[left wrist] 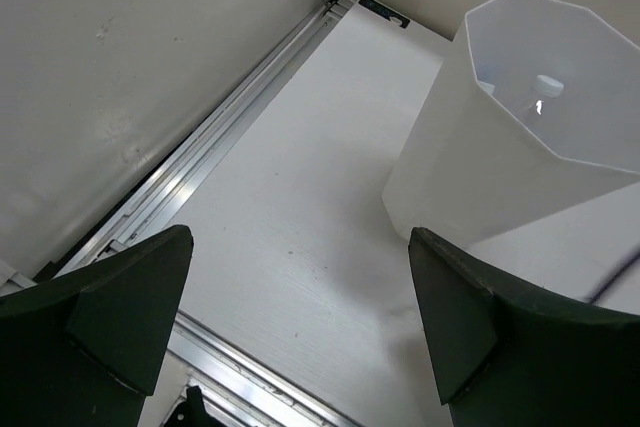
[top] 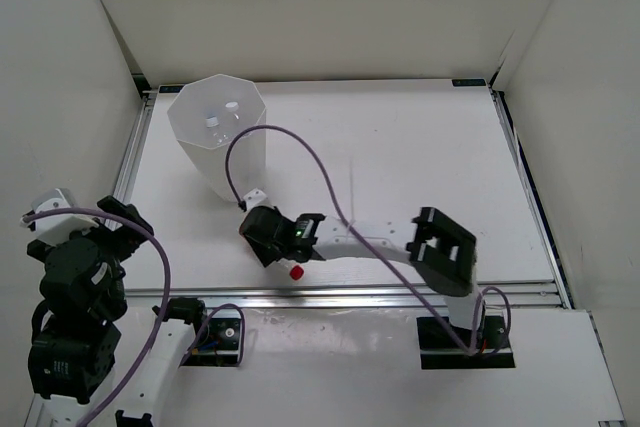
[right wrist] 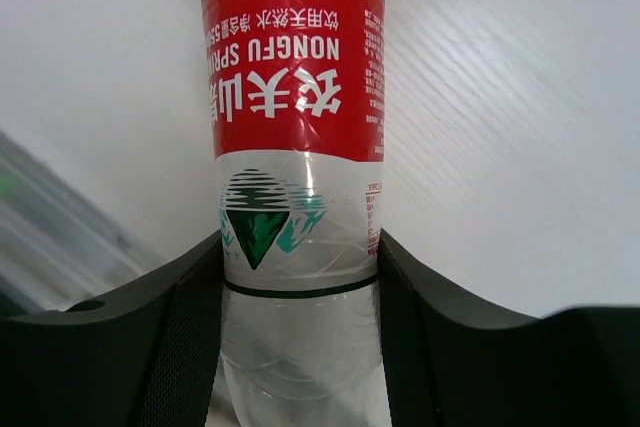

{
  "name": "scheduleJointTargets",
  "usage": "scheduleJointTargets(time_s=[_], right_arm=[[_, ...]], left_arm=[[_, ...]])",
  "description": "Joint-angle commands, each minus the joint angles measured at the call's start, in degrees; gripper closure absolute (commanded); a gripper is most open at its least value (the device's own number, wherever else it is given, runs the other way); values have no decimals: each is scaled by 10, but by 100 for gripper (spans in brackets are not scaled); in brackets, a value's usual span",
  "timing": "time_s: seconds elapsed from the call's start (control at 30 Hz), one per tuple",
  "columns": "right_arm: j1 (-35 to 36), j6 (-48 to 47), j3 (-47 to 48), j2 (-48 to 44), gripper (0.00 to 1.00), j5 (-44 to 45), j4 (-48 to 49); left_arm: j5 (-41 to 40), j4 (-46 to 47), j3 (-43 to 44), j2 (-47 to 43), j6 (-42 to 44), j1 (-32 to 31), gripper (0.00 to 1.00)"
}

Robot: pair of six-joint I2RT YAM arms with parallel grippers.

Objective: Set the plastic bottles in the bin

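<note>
- Standing at the far left of the table [top: 420, 147], the left gripper [left wrist: 298, 247] has its jaws spread wide and nothing between them. Its wrist view looks through the gap at bare white tabletop and the aluminium rail [left wrist: 200, 197] along the table's left edge.
- Just right of that gripper and farther back, the bin [top: 228, 169] stands upright near the table's far left corner, with its octagonal rim uppermost. From the left wrist its translucent wall [left wrist: 470, 147] rises beyond the right finger, apart from it.
- Inside the bin, two white-capped bottles [top: 212, 120] show from above, side by side. One white cap [left wrist: 547, 85] also shows from the left wrist.
- A purple cable [top: 300, 147] arcs over the table from beside the bin towards the right arm.
- At the centre front, the right gripper [top: 285, 244] is low near the table's near edge, just in front of the bin, with its jaws pinching the red-labelled bottle [right wrist: 295, 147].
- Its wrist view shows the two dark fingers [right wrist: 180, 327] pressed against opposite sides of the bottle, at the pale lower band of the label. The red band extends beyond the fingertips, with its print upside down.
- From above, the bottle's red cap [top: 296, 272] pokes out on the gripper's near side. Whether the bottle rests on the table or is lifted cannot be told.
</note>
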Motion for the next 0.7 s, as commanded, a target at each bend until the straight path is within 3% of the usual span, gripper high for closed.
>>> scheduleJointTargets(time_s=[0.0, 0.13, 0.17, 0.27, 0.3, 0.37, 0.43, 0.5, 0.57, 0.67], right_arm=[[-3, 9, 3, -135, 89, 34, -91], [-3, -50, 49, -237, 99, 60, -98], [-3, -69, 102, -237, 100, 69, -92], [-55, -111, 224, -185, 99, 8, -101], [-90, -116, 332, -161, 99, -22, -124], [-117, -134, 449, -71, 94, -110, -147], [-137, -158, 588, 15, 87, -142, -154], [-143, -163, 610, 46, 75, -156, -103], [-148, -163, 546, 46, 66, -177, -43], [-183, -129, 567, 77, 63, -226, -2]], left_arm=[[-29, 24, -25, -14, -24, -2, 0], [-46, 46, -57, -24, -60, -2, 0], [-53, 52, -65, -31, -67, -2, 0], [-48, 64, -88, -31, -72, -2, 0], [-48, 64, -93, -31, -72, -2, 0], [-48, 64, -93, -24, -78, -2, 0], [-48, 64, -93, -18, -78, -2, 0], [-53, 70, -88, -4, -72, -2, 0], [-59, 75, -82, 2, -72, -2, 0], [-59, 75, -76, 15, -72, -2, 0]])
